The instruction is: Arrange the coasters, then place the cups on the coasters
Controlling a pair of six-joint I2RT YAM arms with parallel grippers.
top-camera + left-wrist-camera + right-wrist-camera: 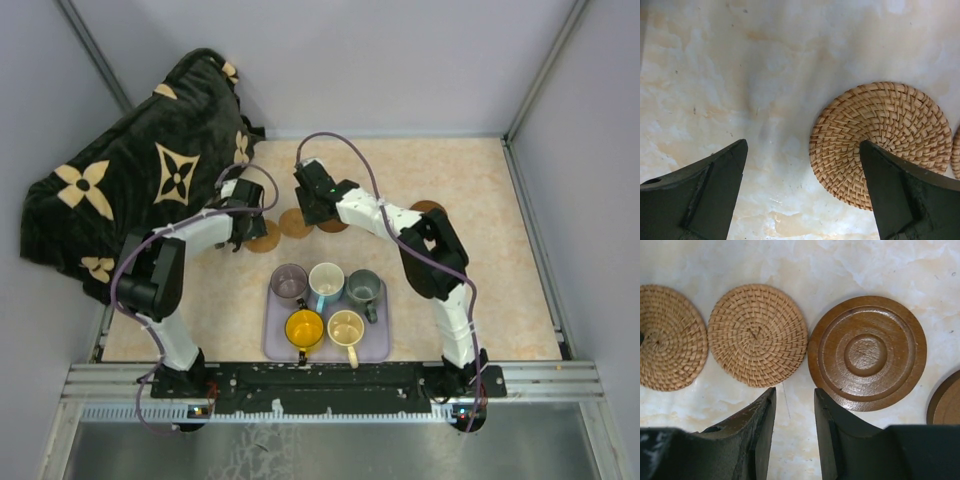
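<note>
Coasters point(296, 222) lie flat in a row on the table point(480, 290), beyond the tray point(375, 350); the right wrist view shows a woven coaster point(665, 337), a second woven coaster point(757, 335) just beside it, a dark coaster point(867, 352) almost touching that one, and the rim of another dark coaster point(946, 402) at the picture's edge; the right gripper point(794, 392) hangs above the second woven coaster and the dark coaster, its jaws nearly together with a narrow gap and nothing between them; the left gripper point(804, 145) hangs over the table with jaws wide apart and empty, a woven disc partly behind its right finger point(905, 195); five cups stand on the tray, purple point(289, 284), white point(326, 283) and grey-green point(362, 288) in the far row, yellow point(304, 328) and cream point(346, 328) in the near row; a dark flowered blanket point(130, 180) lies heaped at the far left.
</note>
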